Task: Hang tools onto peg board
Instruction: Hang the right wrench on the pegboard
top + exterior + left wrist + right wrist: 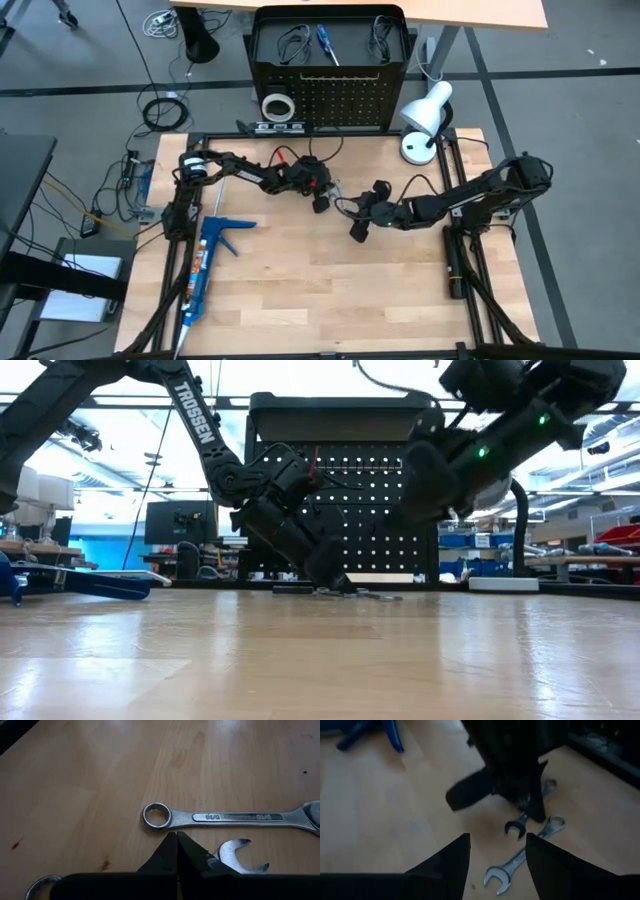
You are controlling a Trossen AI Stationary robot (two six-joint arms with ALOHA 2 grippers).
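Slanting down, the left gripper (321,203) reaches low beside the upright black perforated peg board (330,100). Its wrist view shows fingertips pressed together over a small silver wrench (239,857), seemingly pinching it for hanging. The right gripper (497,851) hovers half open above a longer silver combination wrench (525,856).

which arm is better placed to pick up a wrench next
Left. Its end effector is down at the table with fingertips shut, right beside the long wrench and a second wrench. The right end effector is open but hangs back above them.
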